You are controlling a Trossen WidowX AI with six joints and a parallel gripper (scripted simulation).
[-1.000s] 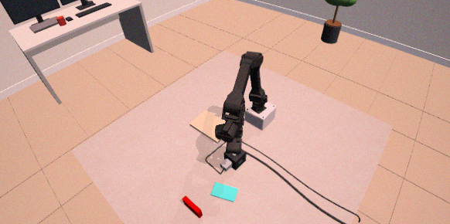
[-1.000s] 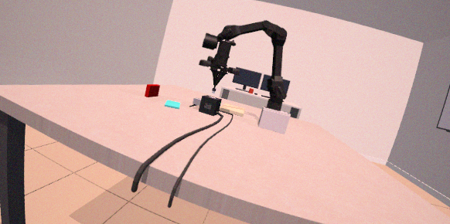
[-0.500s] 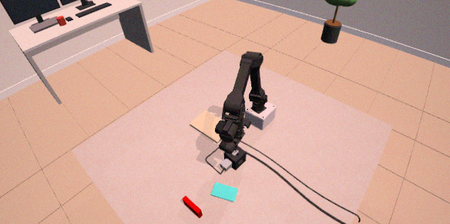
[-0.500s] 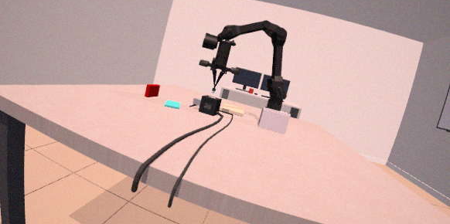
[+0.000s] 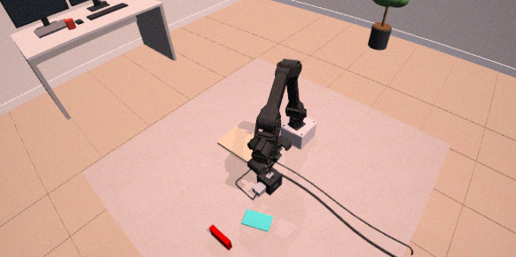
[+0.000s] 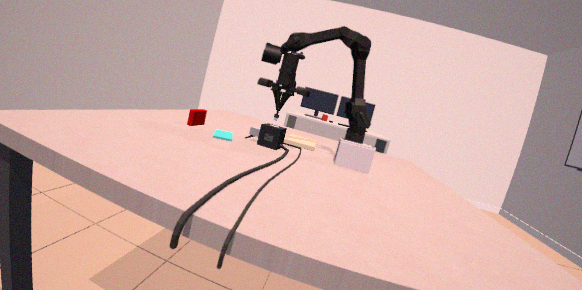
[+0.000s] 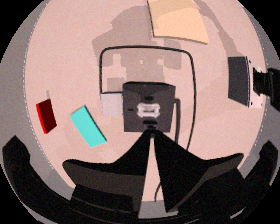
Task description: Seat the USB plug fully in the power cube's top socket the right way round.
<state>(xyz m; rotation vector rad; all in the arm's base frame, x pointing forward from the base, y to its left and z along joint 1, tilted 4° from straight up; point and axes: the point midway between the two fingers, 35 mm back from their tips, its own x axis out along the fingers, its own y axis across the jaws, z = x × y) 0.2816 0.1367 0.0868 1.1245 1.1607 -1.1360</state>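
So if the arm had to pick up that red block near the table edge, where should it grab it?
Across its narrow width, near the middle, coming straight down from above. The red block is a long thin bar standing on its narrow edge, apart from the teal card, so its long sides look free for the fingers. The gripper is currently empty.

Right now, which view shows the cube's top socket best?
Wrist: it looks straight down on the cube, socket facing the lens beyond the tool tips. Top view: arm partly covers the cube. Exterior: side-on, so the socket is hidden.
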